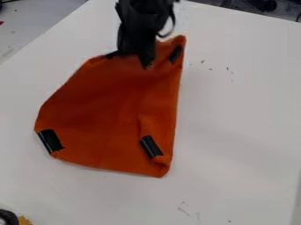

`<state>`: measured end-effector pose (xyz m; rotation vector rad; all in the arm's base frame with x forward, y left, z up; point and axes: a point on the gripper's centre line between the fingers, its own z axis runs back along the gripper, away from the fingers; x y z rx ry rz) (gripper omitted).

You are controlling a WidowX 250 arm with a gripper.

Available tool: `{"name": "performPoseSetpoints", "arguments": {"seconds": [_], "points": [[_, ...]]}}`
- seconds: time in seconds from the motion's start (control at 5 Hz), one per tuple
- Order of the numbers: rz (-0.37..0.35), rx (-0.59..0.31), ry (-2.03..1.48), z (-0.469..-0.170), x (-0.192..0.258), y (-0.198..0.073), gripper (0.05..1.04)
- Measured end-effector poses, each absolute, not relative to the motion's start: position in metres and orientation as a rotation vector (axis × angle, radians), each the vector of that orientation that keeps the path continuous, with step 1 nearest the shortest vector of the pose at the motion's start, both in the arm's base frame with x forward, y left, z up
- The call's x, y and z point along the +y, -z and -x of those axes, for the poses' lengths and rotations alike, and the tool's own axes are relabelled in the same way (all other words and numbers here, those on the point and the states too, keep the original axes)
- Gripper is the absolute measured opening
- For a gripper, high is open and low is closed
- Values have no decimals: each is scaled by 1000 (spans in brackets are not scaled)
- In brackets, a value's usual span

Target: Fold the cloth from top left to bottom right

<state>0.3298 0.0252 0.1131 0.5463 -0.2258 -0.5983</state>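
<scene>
Camera view: orange cloth [108,105] spread on a white table [235,123], black strips at its lower left [50,140], lower right [151,146] and upper right; lower right corner creased. The black gripper [140,58] hangs over the cloth's upper edge; whether it is released, clenched or grasping cloth cannot be told.

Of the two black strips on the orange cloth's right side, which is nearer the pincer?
The upper strip, by the cloth's top corner, just beside the pincer. The lower strip lies well away, near the bottom edge.
</scene>
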Motion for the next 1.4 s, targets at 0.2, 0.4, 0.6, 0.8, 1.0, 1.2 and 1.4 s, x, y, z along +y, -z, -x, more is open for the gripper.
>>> {"name": "performPoseSetpoints", "arguments": {"seconds": [0.2, 0.4, 0.6, 0.8, 1.0, 1.2, 1.4], "points": [[-477, -255, 539, -313, -3, -89, 64], [-426, -266, 526, -304, -29, -75, 64], [-433, -279, 483, -292, -36, -63, 88], [-428, -274, 460, -289, -37, -62, 253], [-367, -222, 409, -283, -43, -61, 527], [-362, -192, 381, -278, -47, -63, 834], [-360, -164, 378, -279, -51, -71, 1016]]}}
